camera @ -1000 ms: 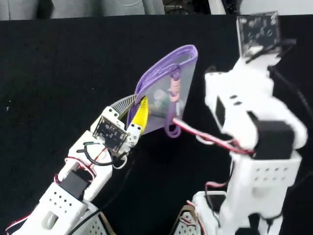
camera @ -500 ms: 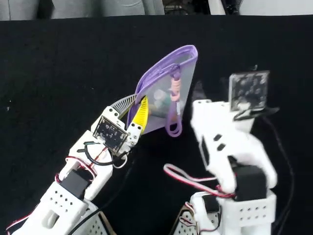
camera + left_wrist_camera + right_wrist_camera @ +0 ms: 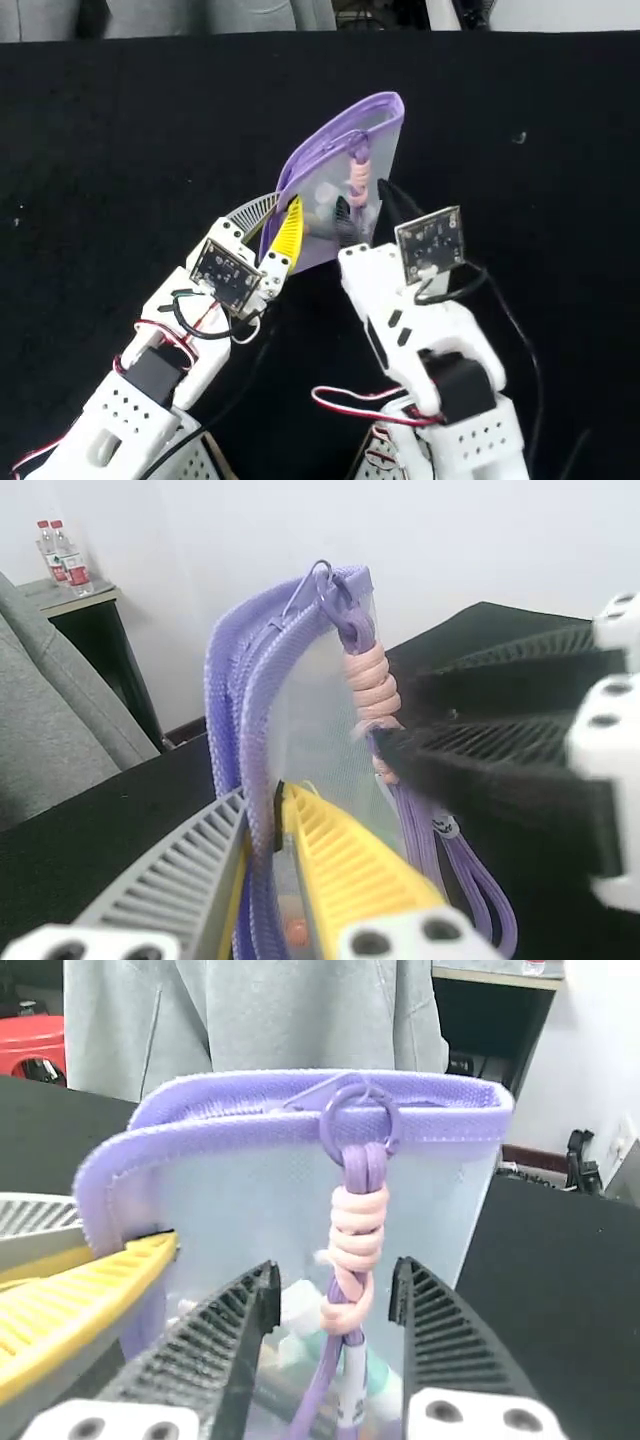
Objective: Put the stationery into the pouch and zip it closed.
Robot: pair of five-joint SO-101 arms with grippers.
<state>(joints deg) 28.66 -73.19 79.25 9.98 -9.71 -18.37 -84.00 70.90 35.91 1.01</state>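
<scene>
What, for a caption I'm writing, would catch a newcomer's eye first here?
The purple mesh pouch stands out first, upright over the middle of the black table, its left edge clamped by the left tool between a yellow and a grey finger. Next comes the right tool, open, with its black fingers either side of the pink-and-purple cord hanging from the zip ring.

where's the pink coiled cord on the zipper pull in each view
High view: the pink coiled cord hangs down the clear face of the purple fabric pouch, just beyond the right end effector.
Left wrist view: the cord hangs beside the black fingers.
Right wrist view: the cord hangs between the open black fingers.
Shared landmark: the yellow ribbed finger clamping the pouch's edge.
</scene>
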